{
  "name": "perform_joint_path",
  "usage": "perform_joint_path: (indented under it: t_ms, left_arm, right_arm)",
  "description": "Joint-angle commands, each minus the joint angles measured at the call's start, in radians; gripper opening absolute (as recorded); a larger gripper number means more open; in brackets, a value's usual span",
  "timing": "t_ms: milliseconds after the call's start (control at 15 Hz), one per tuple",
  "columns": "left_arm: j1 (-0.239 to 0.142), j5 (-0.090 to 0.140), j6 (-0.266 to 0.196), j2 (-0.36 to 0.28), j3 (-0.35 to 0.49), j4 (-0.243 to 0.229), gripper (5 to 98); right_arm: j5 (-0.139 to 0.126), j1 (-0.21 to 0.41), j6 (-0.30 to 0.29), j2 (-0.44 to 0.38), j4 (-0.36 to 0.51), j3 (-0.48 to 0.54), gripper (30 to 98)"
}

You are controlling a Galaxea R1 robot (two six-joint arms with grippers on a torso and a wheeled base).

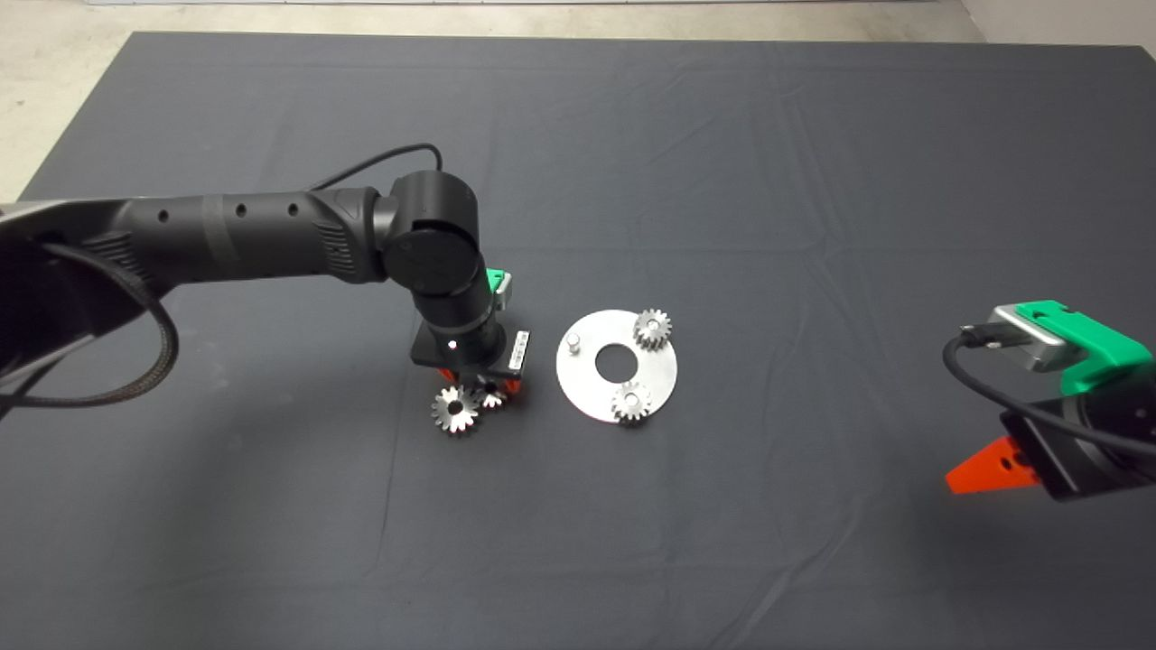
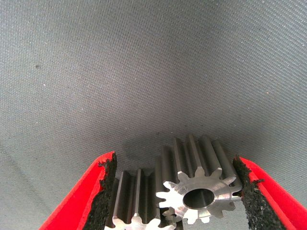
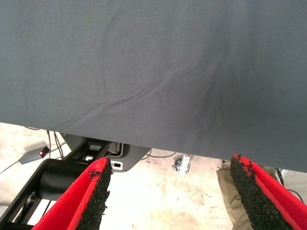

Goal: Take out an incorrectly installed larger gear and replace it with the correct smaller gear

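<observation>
Dark mat, left of round silver metal plate: left gripper, jaws open, straddled larger silver spur gear and smaller silver spur gear; it needed centring on the smaller alone. Right gripper idled open, far right of the plate.

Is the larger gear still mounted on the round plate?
No: in the head view the larger gear lies on the mat beside the left gripper, off the round plate, which has one bare peg.

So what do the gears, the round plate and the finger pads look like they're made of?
Gears, like the larger gear: bright bare metal, likely steel, with cleanly cut teeth that glint.
Round plate: flat silver metal, duller, brushed-looking.
Left gripper pads: black, crumbly, foam- or rubber-like, with ragged worn edges, on red fingers that look like plastic.
</observation>
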Motion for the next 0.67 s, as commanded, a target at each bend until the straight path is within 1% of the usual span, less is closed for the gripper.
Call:
perform_joint_path:
  t_ms: [0, 200, 333, 533, 600]
  left_arm:
    - [-0.013, 0.019, -0.002, -0.005, 0.008, -0.02, 60.4]
    - [-0.013, 0.016, -0.002, 0.0, 0.013, -0.028, 60.4]
    - [-0.013, 0.016, -0.002, 0.0, 0.014, -0.029, 55.8]
    - [-0.013, 0.015, -0.001, 0.0, 0.014, -0.049, 55.8]
    - [-0.013, 0.015, -0.001, 0.001, 0.015, -0.051, 53.8]
  right_arm:
    - [-0.001, 0.021, -0.003, 0.003, -0.024, -0.001, 66.0]
    - [-0.002, 0.021, -0.004, 0.003, -0.026, -0.002, 66.0]
    - [-0.002, 0.021, -0.003, 0.003, -0.024, -0.002, 66.0]
    - [-0.002, 0.021, -0.003, 0.002, -0.024, -0.002, 66.0]
    - [-0.002, 0.021, -0.003, 0.002, -0.024, -0.002, 66.0]
